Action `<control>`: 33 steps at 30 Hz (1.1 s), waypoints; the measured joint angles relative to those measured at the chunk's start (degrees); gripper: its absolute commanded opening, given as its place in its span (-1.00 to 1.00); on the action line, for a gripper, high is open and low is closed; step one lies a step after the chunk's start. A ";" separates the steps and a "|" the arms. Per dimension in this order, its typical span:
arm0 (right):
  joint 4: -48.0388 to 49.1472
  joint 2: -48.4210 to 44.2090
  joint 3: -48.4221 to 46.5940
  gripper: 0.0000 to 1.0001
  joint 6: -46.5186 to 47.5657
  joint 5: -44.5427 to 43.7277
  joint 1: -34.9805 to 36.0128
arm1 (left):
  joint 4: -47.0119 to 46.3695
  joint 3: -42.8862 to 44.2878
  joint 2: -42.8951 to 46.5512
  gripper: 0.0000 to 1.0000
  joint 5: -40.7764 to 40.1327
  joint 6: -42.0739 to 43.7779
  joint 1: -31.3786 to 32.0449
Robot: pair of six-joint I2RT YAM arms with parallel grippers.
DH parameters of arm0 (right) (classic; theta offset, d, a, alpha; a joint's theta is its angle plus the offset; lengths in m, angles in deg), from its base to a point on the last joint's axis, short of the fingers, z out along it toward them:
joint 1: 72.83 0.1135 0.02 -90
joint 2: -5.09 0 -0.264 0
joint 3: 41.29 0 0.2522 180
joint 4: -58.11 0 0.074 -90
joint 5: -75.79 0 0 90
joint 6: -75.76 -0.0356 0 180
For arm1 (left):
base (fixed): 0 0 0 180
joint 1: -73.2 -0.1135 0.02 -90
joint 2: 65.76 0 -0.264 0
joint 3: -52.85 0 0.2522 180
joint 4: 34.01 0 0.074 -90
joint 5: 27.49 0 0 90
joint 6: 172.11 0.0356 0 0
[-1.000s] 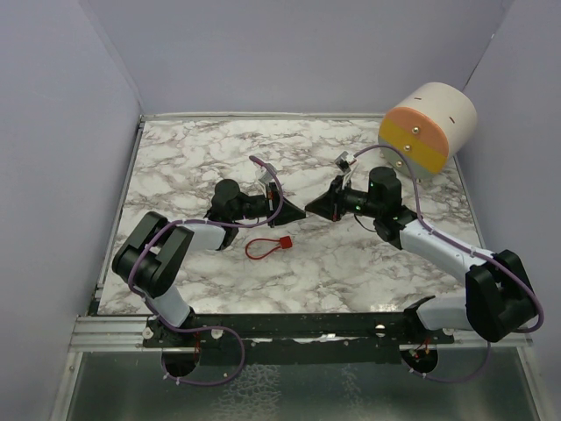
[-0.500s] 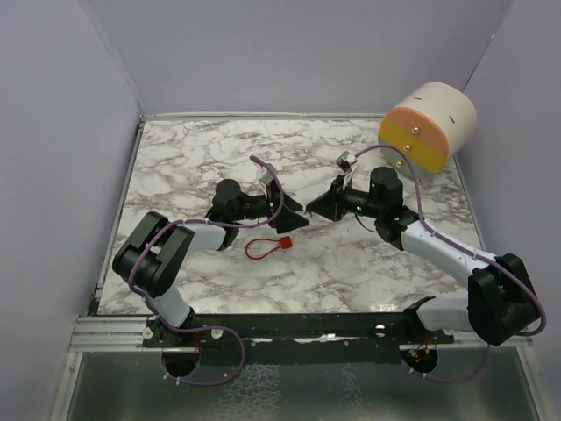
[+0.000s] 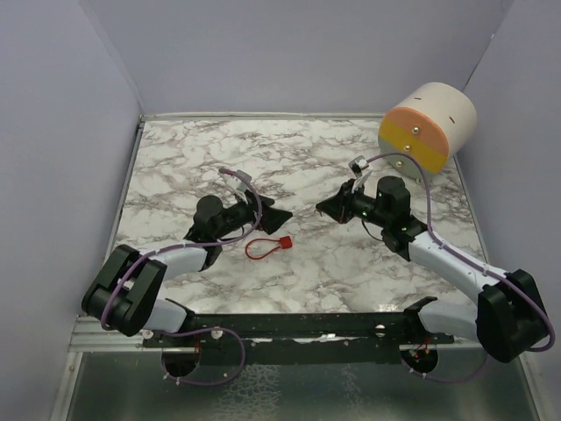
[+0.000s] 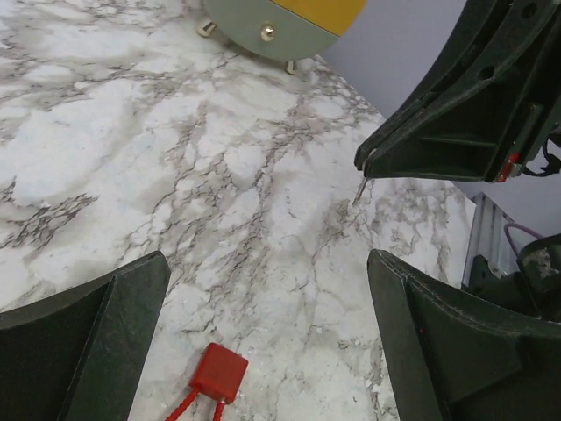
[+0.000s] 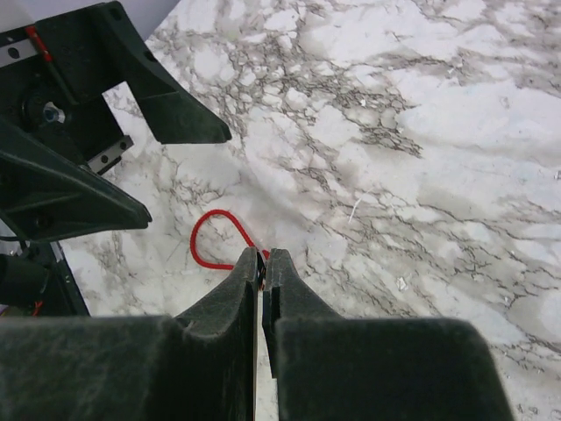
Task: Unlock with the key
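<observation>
A small red padlock (image 3: 283,243) with a red cable loop lies on the marble table (image 3: 175,167); it also shows in the left wrist view (image 4: 219,372). My left gripper (image 3: 270,216) stands wide open just behind the padlock, with nothing between its fingers (image 4: 267,260). Facing it, a short gap away, is my right gripper (image 3: 321,208), shut. A thin sliver of the key (image 4: 360,190) sticks out of its closed tips (image 5: 265,254). Beyond those tips lies the red loop (image 5: 215,237); the padlock's body is hidden in that view.
A cream drum with an orange and yellow face (image 3: 427,127) lies on its side at the back right corner. Purple walls close in the table on three sides. Cables run along both arms.
The left gripper has opened wide and drawn back to the left, away from the right gripper's tips. The right gripper stays shut and has shifted slightly right.
</observation>
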 measured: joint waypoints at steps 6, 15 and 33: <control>0.04 -0.59 2.34 -0.98 -1.25 -1.90 0.00 | 0.70 -4.17 2.97 0.98 -5.97 1.49 0.04; 1.16 -0.59 4.33 -0.98 -2.82 -2.47 0.00 | 1.49 -5.84 4.37 0.98 -9.44 3.54 0.46; 5.20 0.31 8.35 -0.98 -8.83 -5.46 0.00 | 14.36 -4.46 3.17 0.98 -18.18 14.12 10.23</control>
